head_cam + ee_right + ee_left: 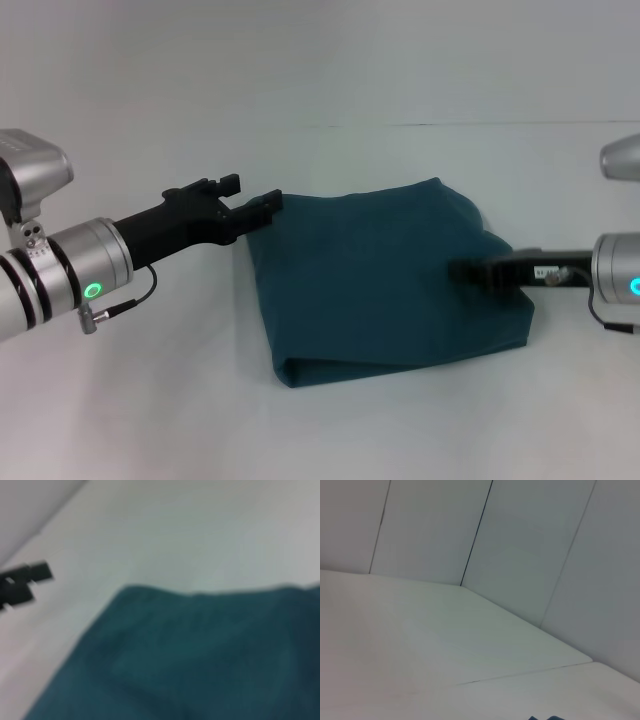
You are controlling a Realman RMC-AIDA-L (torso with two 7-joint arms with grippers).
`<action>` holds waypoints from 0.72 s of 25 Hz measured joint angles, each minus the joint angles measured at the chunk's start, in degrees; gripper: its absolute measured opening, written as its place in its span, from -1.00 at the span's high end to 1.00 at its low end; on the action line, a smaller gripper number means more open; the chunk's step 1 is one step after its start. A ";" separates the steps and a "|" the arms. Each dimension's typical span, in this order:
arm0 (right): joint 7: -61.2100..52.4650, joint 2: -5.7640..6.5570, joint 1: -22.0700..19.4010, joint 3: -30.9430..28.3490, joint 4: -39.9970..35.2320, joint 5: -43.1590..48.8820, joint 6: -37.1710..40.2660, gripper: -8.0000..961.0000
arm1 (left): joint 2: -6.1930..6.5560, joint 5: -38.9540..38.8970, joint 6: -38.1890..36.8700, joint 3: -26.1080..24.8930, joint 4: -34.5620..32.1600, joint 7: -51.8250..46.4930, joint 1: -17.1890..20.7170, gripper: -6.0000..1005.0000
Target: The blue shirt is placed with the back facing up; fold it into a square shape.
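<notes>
The blue shirt point(380, 285) lies on the white table, folded into a rough square with doubled layers along its near edge. It fills the lower half of the right wrist view point(200, 655), and a sliver of it shows in the left wrist view point(542, 718). My left gripper point(250, 196) is at the shirt's far left corner, open, with one finger right by the cloth edge. It also appears far off in the right wrist view point(22, 582). My right gripper point(467, 271) reaches in from the right, over the shirt's right part.
The white table point(150, 400) extends around the shirt on all sides. A white wall point(320, 60) rises behind it, seen as panels point(520, 540) in the left wrist view.
</notes>
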State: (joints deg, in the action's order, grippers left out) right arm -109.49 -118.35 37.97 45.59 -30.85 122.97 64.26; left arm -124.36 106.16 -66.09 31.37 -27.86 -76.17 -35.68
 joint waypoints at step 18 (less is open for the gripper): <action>-0.02 -1.18 6.20 7.31 4.19 -1.84 -16.17 0.92 | 0.08 0.01 0.09 -0.26 -0.02 -0.21 0.00 -0.54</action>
State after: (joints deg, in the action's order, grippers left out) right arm -109.50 -119.53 44.17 52.90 -26.67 121.13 48.08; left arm -124.28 106.17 -66.00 31.11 -27.87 -76.39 -35.68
